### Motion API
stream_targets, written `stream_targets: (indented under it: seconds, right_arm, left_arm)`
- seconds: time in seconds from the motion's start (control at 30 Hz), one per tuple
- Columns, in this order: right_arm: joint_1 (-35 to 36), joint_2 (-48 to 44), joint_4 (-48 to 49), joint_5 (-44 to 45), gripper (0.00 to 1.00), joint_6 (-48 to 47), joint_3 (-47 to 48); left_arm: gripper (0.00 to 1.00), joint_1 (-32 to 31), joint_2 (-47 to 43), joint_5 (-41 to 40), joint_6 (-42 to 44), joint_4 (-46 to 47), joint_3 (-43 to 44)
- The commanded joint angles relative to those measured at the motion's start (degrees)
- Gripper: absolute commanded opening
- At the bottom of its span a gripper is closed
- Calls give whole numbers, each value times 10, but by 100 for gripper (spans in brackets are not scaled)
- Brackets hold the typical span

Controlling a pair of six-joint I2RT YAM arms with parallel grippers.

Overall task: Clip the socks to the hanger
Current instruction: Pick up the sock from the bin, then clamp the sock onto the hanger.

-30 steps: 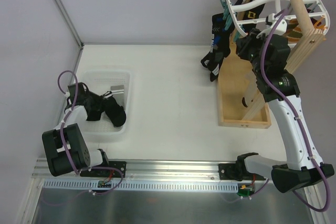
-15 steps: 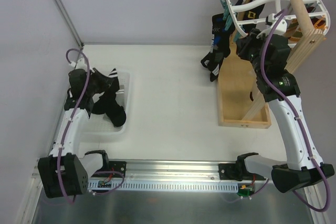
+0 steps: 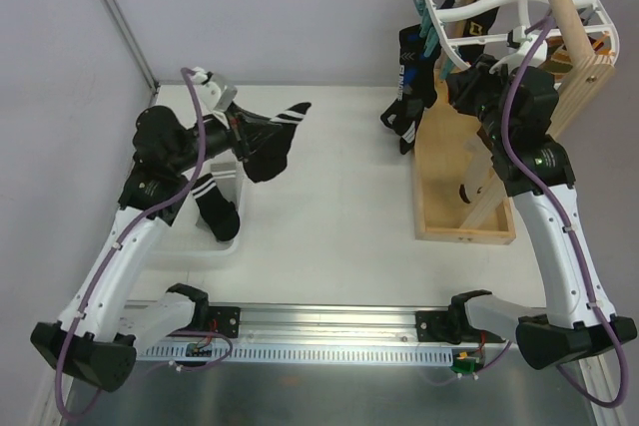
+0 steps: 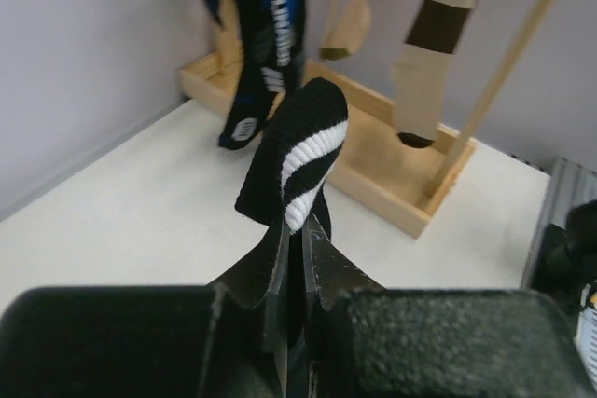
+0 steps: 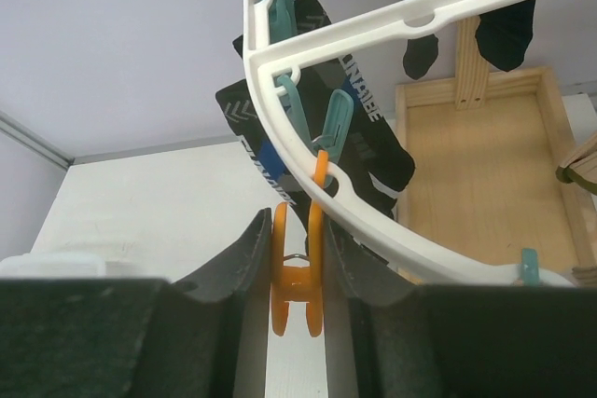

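Observation:
My left gripper (image 3: pixel 243 134) is shut on a black sock with white stripes (image 3: pixel 278 137) and holds it in the air right of the basket; the sock stands up between the jaws in the left wrist view (image 4: pixel 297 163). My right gripper (image 5: pixel 298 235) is shut on an orange peg (image 5: pixel 298 267) hanging from the white oval hanger (image 5: pixel 317 174); in the top view it (image 3: pixel 469 77) sits under the hanger's (image 3: pixel 439 22) left rim. Black socks (image 3: pixel 411 87) hang clipped there. More socks (image 3: pixel 215 205) lie in the basket.
The translucent basket (image 3: pixel 190 246) stands at the left. A wooden pole stand with a tray base (image 3: pixel 464 216) holds the hanger at the right. Teal pegs (image 5: pixel 331 118) hang beside the orange one. A wall runs along the back.
My left arm has lifted out of the basket with the striped sock and swung up and to the right. The right arm has stayed at the hanger.

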Motion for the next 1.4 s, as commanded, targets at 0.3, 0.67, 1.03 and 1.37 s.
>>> stream_targets:
  seconds: [0.3, 0.67, 1.03, 1.37]
  right_arm:
    - [-16, -17, 29, -54, 1, 83, 24]
    - [-24, -28, 25, -58, 1, 134, 8]
    - [-32, -42, 29, -56, 1, 168, 8]
    - [-40, -48, 16, -32, 1, 197, 6]
  left_arm:
    - [0, -243, 225, -71, 119, 160, 94]
    - [0, -296, 360, -78, 50, 307, 203]
    - [0, -304, 437, -37, 21, 335, 271]
    - [0, -305, 449, -39, -21, 394, 264]
